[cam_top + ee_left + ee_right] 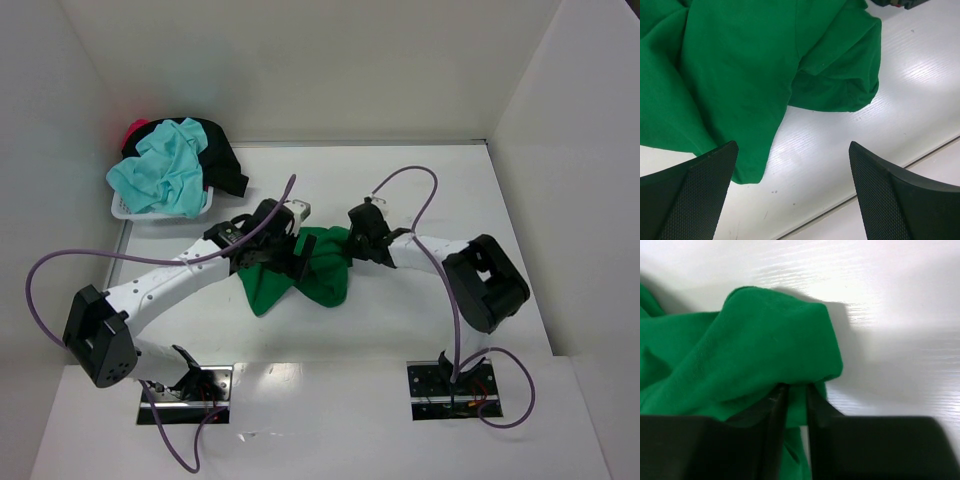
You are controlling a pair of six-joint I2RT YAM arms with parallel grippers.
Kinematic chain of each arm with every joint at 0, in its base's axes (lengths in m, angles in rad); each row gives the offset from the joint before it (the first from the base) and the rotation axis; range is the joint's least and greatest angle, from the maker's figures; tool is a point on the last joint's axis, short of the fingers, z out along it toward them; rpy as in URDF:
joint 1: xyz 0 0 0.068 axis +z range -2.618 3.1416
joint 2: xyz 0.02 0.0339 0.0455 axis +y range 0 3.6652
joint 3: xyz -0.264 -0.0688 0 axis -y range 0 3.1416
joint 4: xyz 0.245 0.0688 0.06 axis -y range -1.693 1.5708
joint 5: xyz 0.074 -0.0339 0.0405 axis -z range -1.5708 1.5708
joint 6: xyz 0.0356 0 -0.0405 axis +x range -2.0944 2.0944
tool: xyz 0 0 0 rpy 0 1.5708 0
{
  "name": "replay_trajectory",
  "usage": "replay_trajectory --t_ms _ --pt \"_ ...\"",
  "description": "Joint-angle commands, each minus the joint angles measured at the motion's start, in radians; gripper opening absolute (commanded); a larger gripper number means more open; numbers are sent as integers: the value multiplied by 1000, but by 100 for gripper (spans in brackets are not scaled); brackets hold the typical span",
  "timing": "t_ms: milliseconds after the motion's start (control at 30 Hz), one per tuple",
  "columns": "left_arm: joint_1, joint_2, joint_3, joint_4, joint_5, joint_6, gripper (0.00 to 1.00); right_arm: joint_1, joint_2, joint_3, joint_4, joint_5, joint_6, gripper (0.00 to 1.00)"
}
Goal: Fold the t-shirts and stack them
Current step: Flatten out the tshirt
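A bright green t-shirt (pixel 318 272) lies crumpled in the middle of the white table. My left gripper (pixel 292 256) hovers over its left part, open wide; in the left wrist view the shirt (pixel 740 65) fills the upper left, and the gripper (pixel 792 170) has a corner of it and bare table between its fingers (pixel 695 195). My right gripper (pixel 356 240) is at the shirt's right edge. In the right wrist view this gripper (pixel 796 400) is shut on a fold of the green cloth (pixel 755 350), which bulges above the narrow jaws. Turquoise (pixel 165 180), black (pixel 225 160) and pink (pixel 137 128) t-shirts are piled at the back left.
A small white basket (pixel 122 210) at the back left holds the pile of other shirts. White walls enclose the table on the left, back and right. A purple cable (pixel 420 190) loops above the right arm.
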Motion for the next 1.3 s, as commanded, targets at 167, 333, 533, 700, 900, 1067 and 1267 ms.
replay_trajectory --t_ms 167,333,533,700,900,1067,1267 --pt "0 -34 -15 -2 13 -8 99 -7 64 83 40 14 3 0" --pt "0 -43 -15 -2 13 -17 99 -16 -29 118 -27 101 -6 0" --pt "0 -43 -33 -2 22 -17 99 -154 -199 118 -72 71 -34 0" --pt "0 -63 -42 -2 22 -17 99 -221 -274 97 -128 63 -61 0" --pt "0 -54 -42 7 41 -26 99 -243 -273 20 -106 30 -43 0" --pt "-9 -31 -51 25 80 -46 99 -243 -255 29 -96 11 -43 0" --pt "-75 60 -51 74 -33 -90 99 -243 -310 131 -115 -99 -61 0"
